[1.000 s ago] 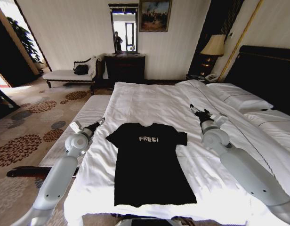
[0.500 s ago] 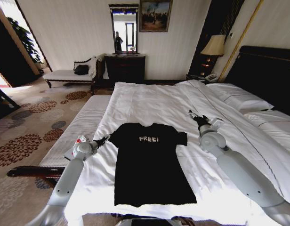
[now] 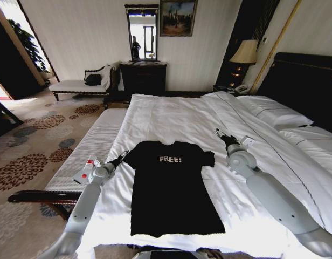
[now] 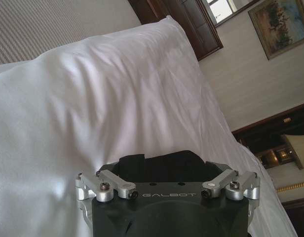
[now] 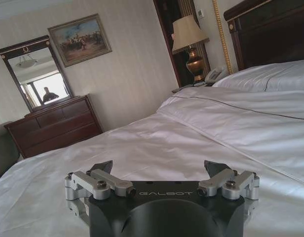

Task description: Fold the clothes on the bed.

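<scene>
T-shirt (image 3: 174, 189) reads "FREE!"; hands marked "GALBOT".

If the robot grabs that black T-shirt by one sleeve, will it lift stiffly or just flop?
Probably flop: the T-shirt lies flat, thin and limp on the bed. It looks light, and may drag across the smooth sheet rather than lift whole.

Soft daylight from the left doorway (image 3: 7, 21) (edges bowed).
</scene>
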